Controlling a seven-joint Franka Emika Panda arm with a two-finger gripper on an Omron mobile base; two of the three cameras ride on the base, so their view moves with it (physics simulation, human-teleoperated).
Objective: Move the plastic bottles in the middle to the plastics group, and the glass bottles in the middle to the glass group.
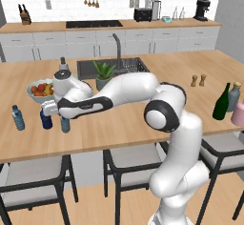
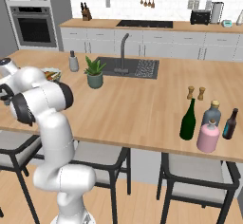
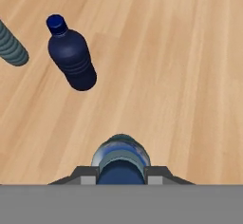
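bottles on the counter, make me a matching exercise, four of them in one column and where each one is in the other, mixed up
Things
1. pale blue water bottle
2. navy bottle
3. green wine bottle
4. pink bottle

Places
A. front edge of the counter, right of the green one
B. between the tips of the gripper
C. standing free, just left of the gripper
D. in front of the salt and pepper shakers

Pairs: 1-B, 2-C, 3-D, 4-A
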